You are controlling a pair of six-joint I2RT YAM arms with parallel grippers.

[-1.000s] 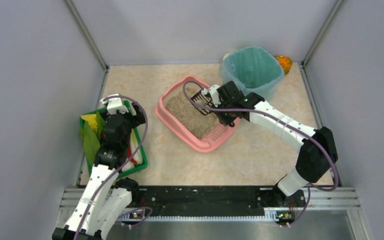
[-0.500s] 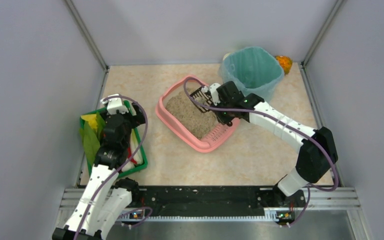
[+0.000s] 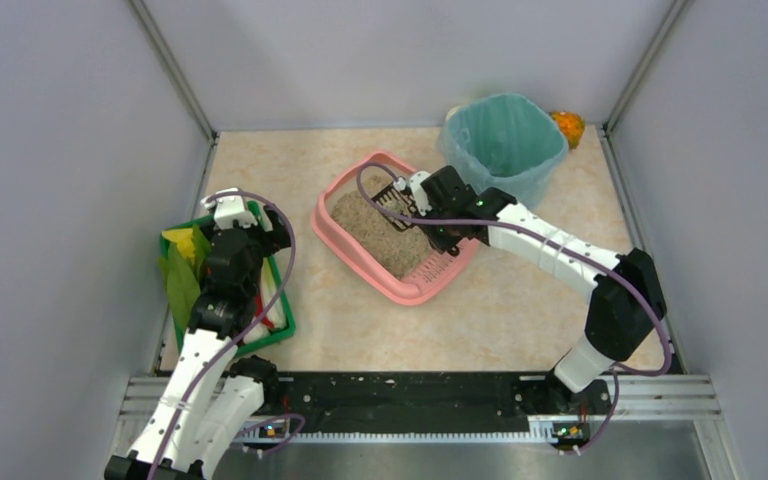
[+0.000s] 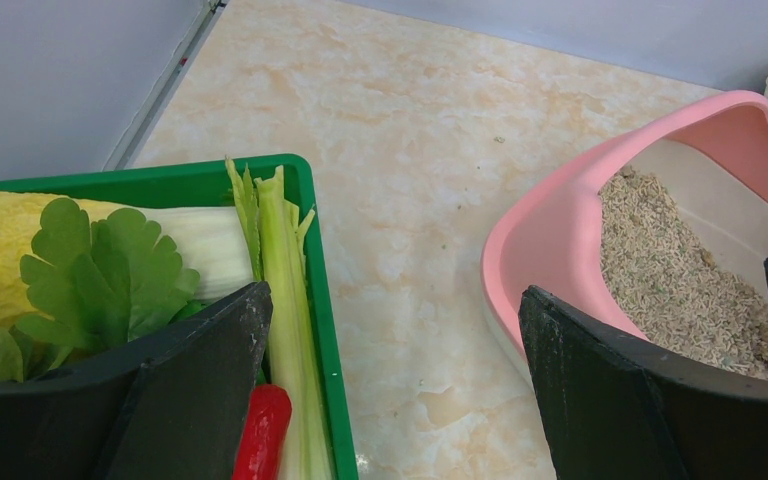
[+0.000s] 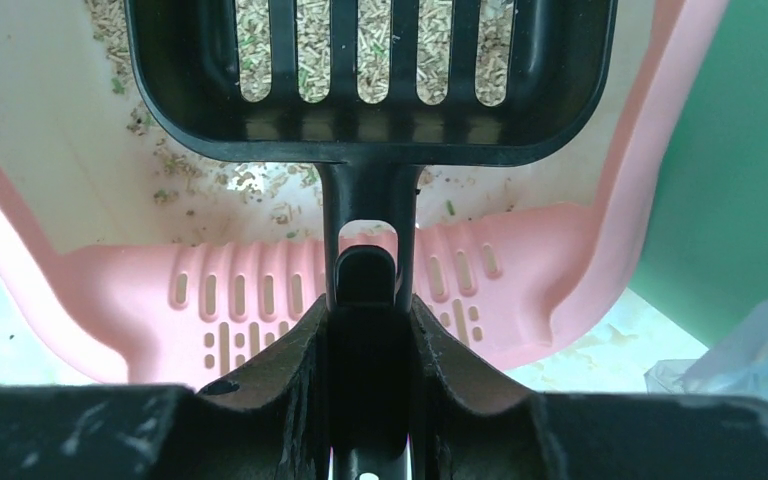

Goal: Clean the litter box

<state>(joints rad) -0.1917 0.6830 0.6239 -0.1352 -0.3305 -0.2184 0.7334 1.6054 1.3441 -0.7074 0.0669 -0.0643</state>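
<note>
Right wrist view is showing the right gripper point(image 5: 365, 330) clenching the handle of a black slotted plastic scoop point(image 5: 370, 90). The scoop's basket is reaching out over the beige sandy litter point(image 5: 305, 50), whose grains are showing through the slots. Whether the basket is resting on the litter or hanging just above it, I cannot tell.

The shallow pink plastic litter box point(image 3: 325, 215) is sitting at an angle in the middle of the table point(image 3: 500, 310). Its slotted ledge is lying at the near-right end, under the gripper, and the tall teal-lined bin point(image 3: 505, 140) is standing just beyond its far-right corner. The left gripper point(image 4: 395, 375) is hanging over the green plastic tray point(image 4: 315, 260) of leafy items at the left, well apart from the box, with its jaws spread wide and nothing between them.

Sifting appears to be the step in hand. The next move is likely calling for the scoop's front edge to dip under the litter and draw through it. The scoop should then rise level, so clean grains are falling through the slots before anything is carried to the bin.
</note>
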